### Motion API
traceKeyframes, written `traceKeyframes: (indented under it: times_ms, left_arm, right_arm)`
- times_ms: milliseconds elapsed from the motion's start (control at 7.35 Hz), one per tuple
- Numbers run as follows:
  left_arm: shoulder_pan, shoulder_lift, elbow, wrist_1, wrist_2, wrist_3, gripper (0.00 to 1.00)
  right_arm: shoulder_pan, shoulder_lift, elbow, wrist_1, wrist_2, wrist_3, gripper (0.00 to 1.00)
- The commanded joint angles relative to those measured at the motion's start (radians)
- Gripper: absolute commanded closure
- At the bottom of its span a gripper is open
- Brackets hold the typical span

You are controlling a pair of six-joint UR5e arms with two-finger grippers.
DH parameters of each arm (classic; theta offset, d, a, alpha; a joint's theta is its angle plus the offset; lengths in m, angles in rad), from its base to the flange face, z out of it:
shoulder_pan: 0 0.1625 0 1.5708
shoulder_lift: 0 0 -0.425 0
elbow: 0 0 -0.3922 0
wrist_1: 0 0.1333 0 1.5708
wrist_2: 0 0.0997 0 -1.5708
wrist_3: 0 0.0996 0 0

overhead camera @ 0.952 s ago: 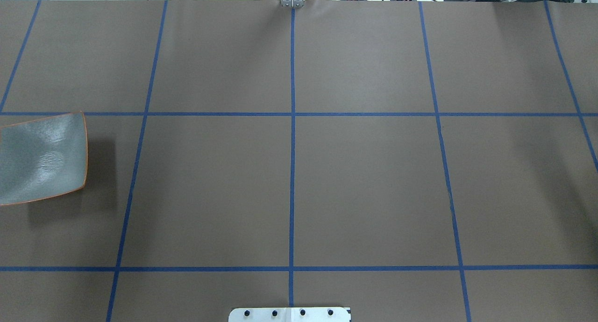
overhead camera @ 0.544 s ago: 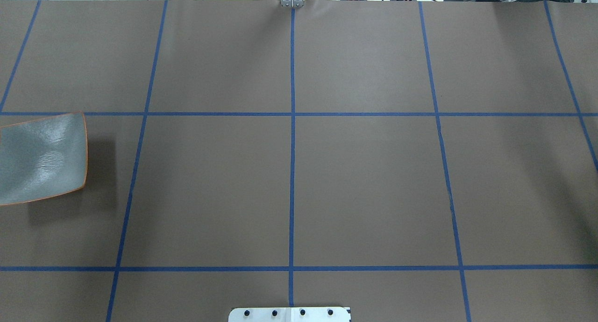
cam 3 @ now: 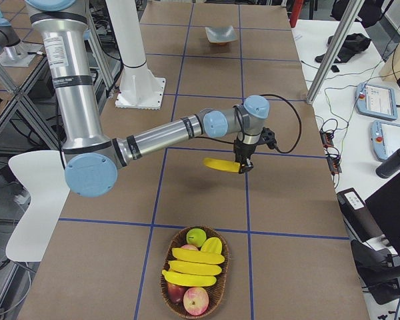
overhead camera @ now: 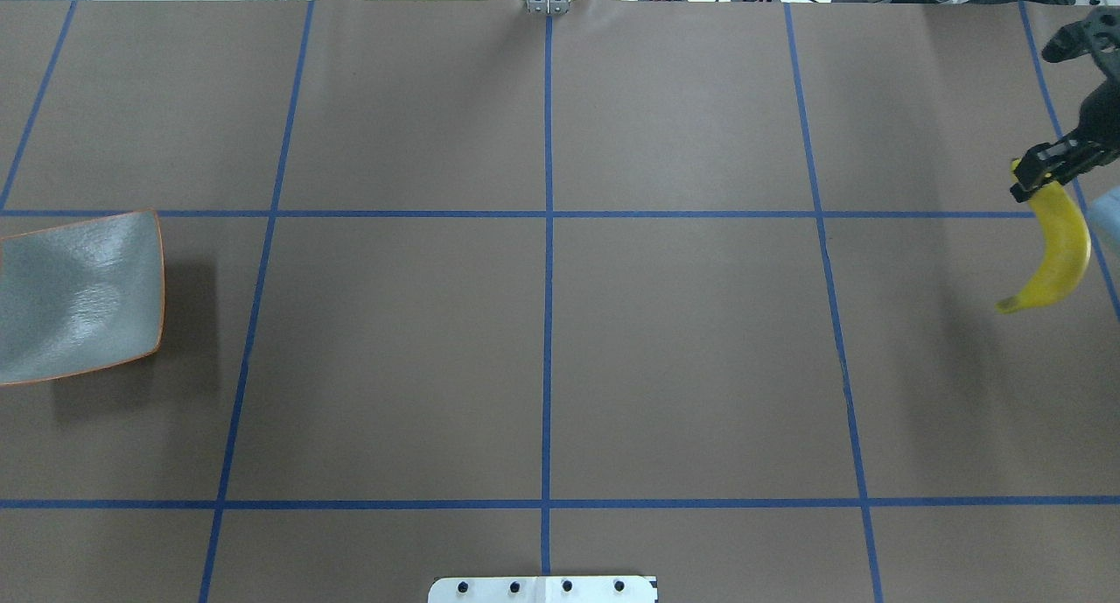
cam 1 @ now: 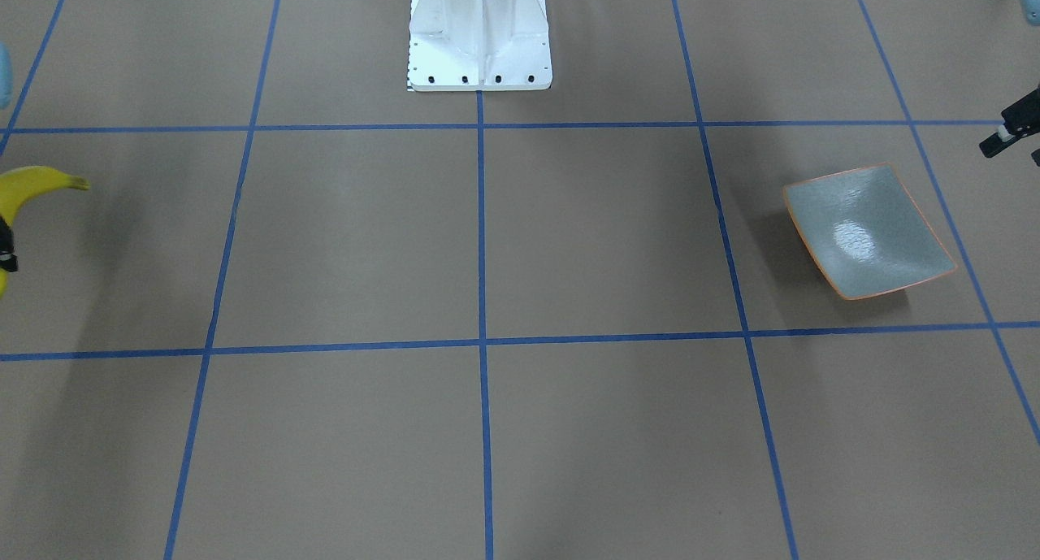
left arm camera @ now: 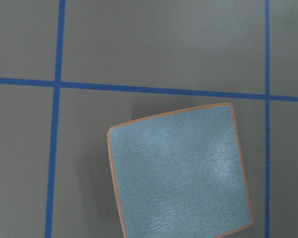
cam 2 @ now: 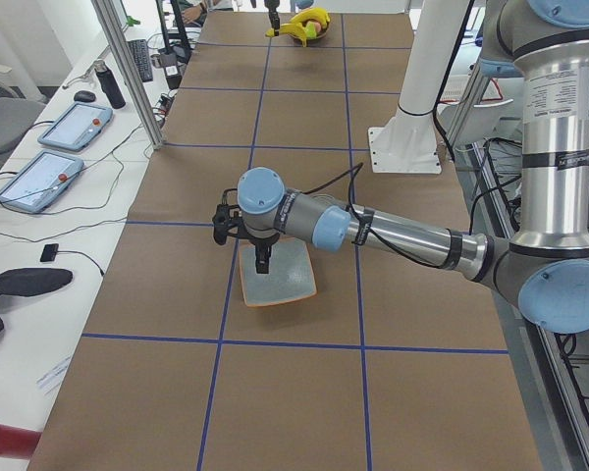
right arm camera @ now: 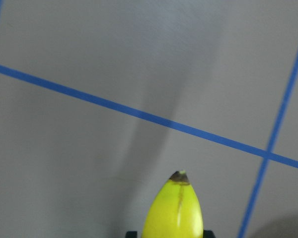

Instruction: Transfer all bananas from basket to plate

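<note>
Transfer in progress, carrying stage. In the overhead view, which half a second ago was showing only the plate and bare desk, the right claw is now entering at the right edge with a banana. By this evidence one fruit is leaving the basket and travelling toward the plate. The plate itself is lying where it was, unloaded.

The right claw is closing on one end of the banana, its fingers pinching the fruit from both sides. The free end is pointing back toward the robot's side of the desk. The banana is hanging clear of the desk and throwing a shadow beneath it. It is well apart from the plate, which is sitting at the opposite end of the desk.

The right arm is reaching out low over the desk from a sharply bent elbow, its wrist turning the claw downward. The basket is sitting behind it, and the other bananas are lying there among the apples, so most of the task is judged outstanding.

The left arm is likewise stretching forward, and the left claw is hovering over the plate. The left claw is open; nothing is showing in it.
</note>
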Motion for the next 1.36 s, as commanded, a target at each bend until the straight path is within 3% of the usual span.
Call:
traceKeyframes:
  times_ms: [0,408,816,1224]
  left_arm:
    - [0.037,-0.12,0.013,-0.01,-0.055,-0.033,0.01]
    - [0.206,-0.321,0.024,-0.012,-0.066,-0.133,0.02]
    - [0.381,-0.516,0.021,-0.016,-0.057,-0.254,0.02]
    - [0.549,-0.639,0.027,-0.061,0.045,-0.362,0.02]
  right_arm:
    - [-0.213,0.18,-0.011,0.0,-0.01,0.238,1.0]
    - [-0.332,0.323,-0.014,0.0,-0.033,0.458,1.0]
    - [-0.355,0.399,-0.039,-0.003,-0.032,0.541,1.0]
    - [-0.375,0.49,-0.109,-0.004,-0.03,0.601,1.0]
